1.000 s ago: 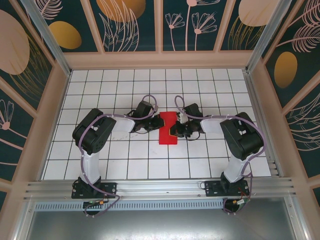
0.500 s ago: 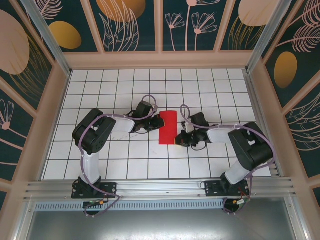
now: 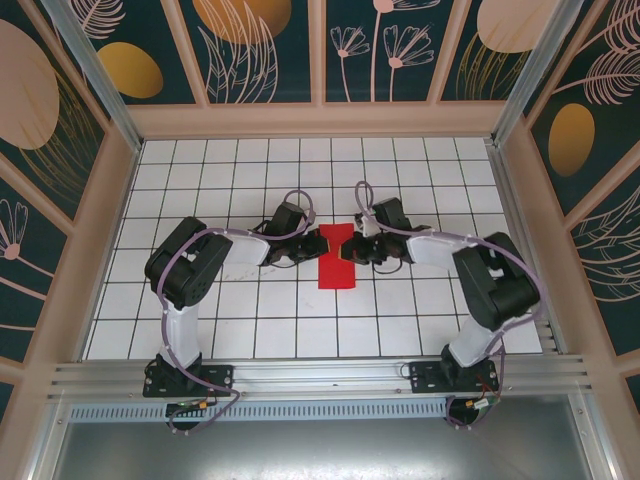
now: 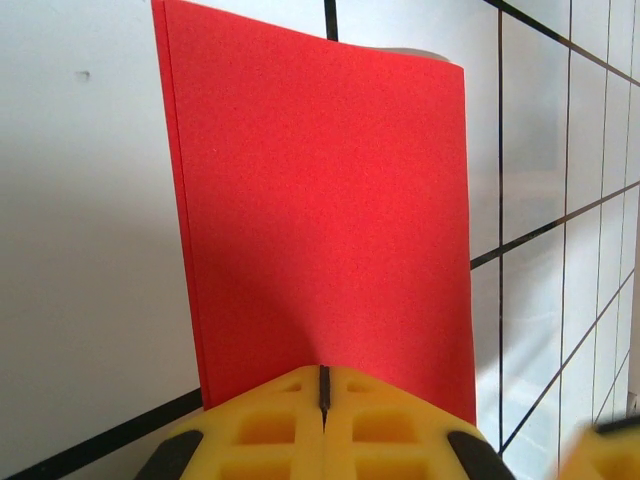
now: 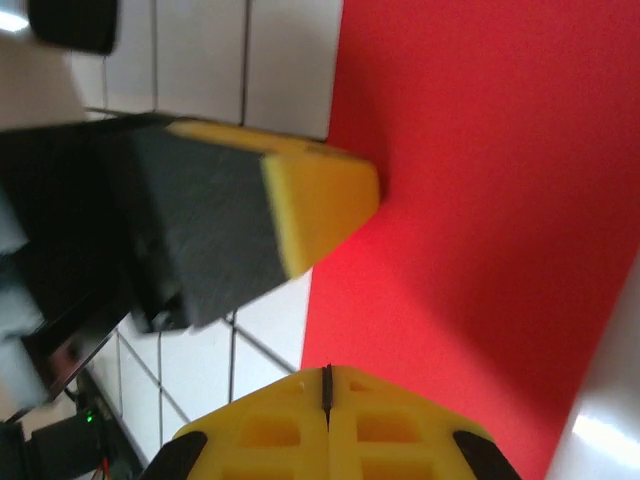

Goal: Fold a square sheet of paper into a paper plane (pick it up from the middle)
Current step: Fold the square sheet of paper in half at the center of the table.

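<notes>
The square sheet of paper (image 3: 337,262) is bright red and lies flat on the white grid table, folded into a narrow rectangle about one tile wide. My left gripper (image 3: 321,243) is shut, its yellow tips down on the paper's left edge. In the left wrist view the paper (image 4: 320,200) stretches away from the left gripper (image 4: 324,372), with a doubled edge on its left side. My right gripper (image 3: 351,246) is shut too, over the paper's right edge opposite the left one. From the right wrist, the paper (image 5: 480,200) lies ahead of the right gripper (image 5: 326,372), and the left gripper's fingertip (image 5: 320,195) touches it.
The white grid table (image 3: 260,320) has wooden walls (image 3: 320,120) on three sides. A metal rail (image 3: 320,375) runs along the near edge with both arm bases on it. Both arms reach inward, elbows out to the sides.
My right gripper swung out to the paper's near right corner, then came back farther up its right edge. The left gripper and the paper have stayed put.
</notes>
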Action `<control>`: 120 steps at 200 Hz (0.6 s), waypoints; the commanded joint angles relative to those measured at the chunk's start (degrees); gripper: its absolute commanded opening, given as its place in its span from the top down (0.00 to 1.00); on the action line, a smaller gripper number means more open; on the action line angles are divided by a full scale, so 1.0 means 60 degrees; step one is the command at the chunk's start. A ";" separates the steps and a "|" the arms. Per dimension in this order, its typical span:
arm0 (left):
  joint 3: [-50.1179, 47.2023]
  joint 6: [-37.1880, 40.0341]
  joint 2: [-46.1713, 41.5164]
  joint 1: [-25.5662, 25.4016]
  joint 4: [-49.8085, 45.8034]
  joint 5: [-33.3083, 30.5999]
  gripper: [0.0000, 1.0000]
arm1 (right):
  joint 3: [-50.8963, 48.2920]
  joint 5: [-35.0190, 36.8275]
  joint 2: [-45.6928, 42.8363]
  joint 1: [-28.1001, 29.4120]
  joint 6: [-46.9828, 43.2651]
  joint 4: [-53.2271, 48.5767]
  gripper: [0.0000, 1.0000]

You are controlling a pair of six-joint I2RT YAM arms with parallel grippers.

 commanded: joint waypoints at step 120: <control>-0.0759 0.0054 0.1403 0.0102 -0.2979 -0.2032 1.00 | -0.2323 -0.0108 -0.1331 -0.0089 -0.0621 -0.1583 1.00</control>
